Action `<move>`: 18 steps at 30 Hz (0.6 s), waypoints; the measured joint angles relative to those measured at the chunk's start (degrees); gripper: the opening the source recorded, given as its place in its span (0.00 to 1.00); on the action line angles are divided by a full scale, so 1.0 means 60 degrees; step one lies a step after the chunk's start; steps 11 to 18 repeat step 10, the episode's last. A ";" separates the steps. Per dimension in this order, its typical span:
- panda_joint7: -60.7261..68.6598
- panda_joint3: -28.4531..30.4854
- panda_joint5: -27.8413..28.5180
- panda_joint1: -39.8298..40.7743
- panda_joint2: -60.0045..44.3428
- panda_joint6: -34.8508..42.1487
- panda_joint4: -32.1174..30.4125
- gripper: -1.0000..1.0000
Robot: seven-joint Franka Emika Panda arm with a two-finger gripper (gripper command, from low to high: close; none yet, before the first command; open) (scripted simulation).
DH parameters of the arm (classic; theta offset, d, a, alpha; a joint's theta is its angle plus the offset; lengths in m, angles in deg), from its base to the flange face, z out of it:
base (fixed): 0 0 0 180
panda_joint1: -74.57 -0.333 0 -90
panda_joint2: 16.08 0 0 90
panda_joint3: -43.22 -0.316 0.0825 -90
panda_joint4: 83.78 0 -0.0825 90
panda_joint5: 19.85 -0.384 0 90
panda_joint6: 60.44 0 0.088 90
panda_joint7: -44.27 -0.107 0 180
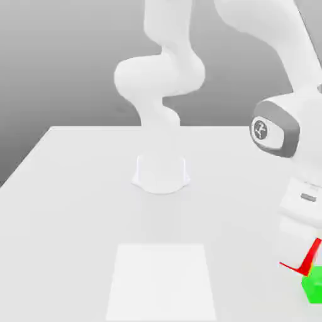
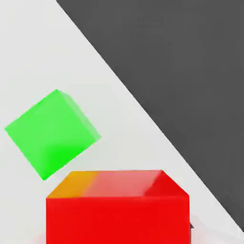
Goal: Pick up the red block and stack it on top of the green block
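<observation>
The red block (image 2: 117, 217) sits close in front of the hand camera, one wide face toward it. In the exterior view the red block (image 1: 309, 259) peeks out from under the white hand at the exterior view's far right, low over the table. My gripper (image 1: 302, 248) is shut on it, and the hand's body hides the fingers. The green block (image 1: 313, 284) rests on the table just in front of and below the red one. In the hand view the green block (image 2: 50, 136) lies beside the red block, apart from it and turned at an angle.
The white table (image 1: 75, 207) ends close to both blocks, and its edge (image 2: 143, 112) runs diagonally against dark floor. The arm's base (image 1: 161, 173) stands mid-table. A paler square patch (image 1: 160, 280) marks the front of the table.
</observation>
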 joint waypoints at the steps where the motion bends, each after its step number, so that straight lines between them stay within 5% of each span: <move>1: 0.0000 0.0000 0.0000 0.0000 0.0000 0.0000 0.0000 1.00; 18: 0.0043 -0.0156 -0.0131 -0.0052 0.0690 0.0754 0.0076 1.00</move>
